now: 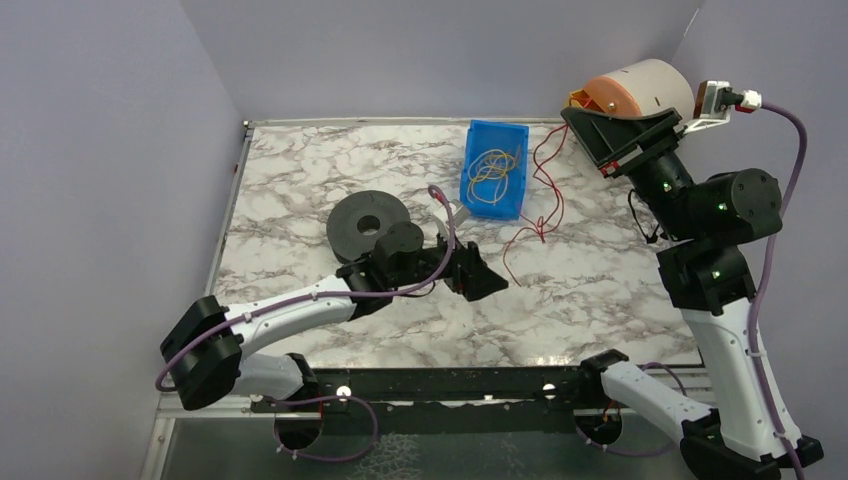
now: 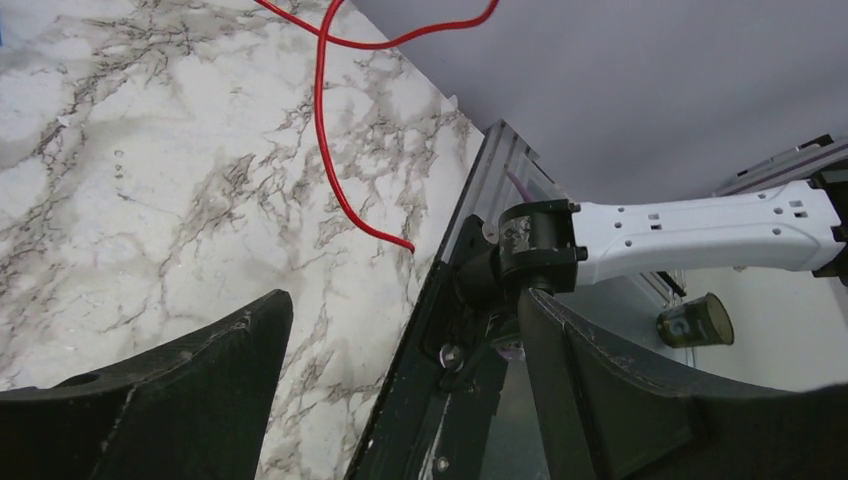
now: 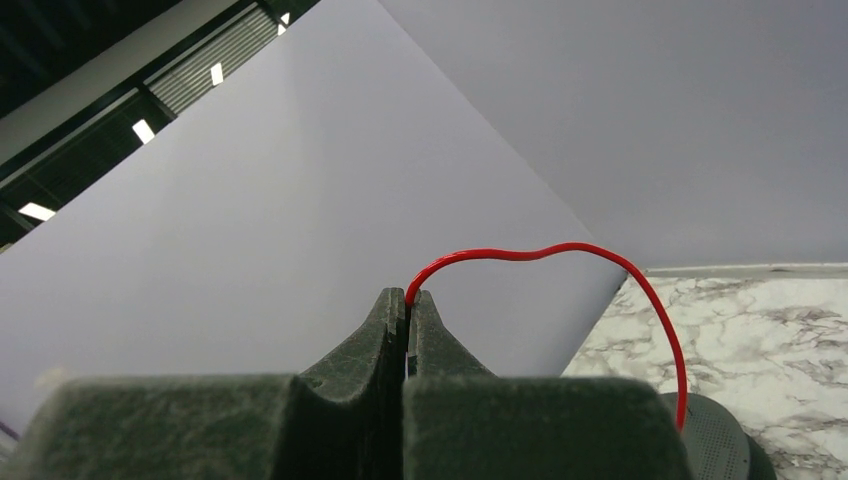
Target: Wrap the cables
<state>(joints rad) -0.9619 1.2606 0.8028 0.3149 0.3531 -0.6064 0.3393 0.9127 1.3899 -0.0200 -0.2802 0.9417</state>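
A thin red cable (image 1: 541,226) runs from my raised right gripper (image 1: 572,118) down onto the marble table, its loose end lying right of my left gripper (image 1: 482,272). In the right wrist view my right gripper (image 3: 408,296) is shut on the red cable (image 3: 560,247), which arcs out of the fingertips and drops to the right. In the left wrist view the left gripper (image 2: 405,302) stands wide open with nothing between its fingers. The red cable (image 2: 322,130) lies on the table beyond them, apart from both fingers.
A blue bin (image 1: 497,198) holding thin yellow and orange loops sits at the back middle of the table. A black disc with a centre hole (image 1: 350,232) lies left of the left gripper. Grey walls close in the left, back and right sides.
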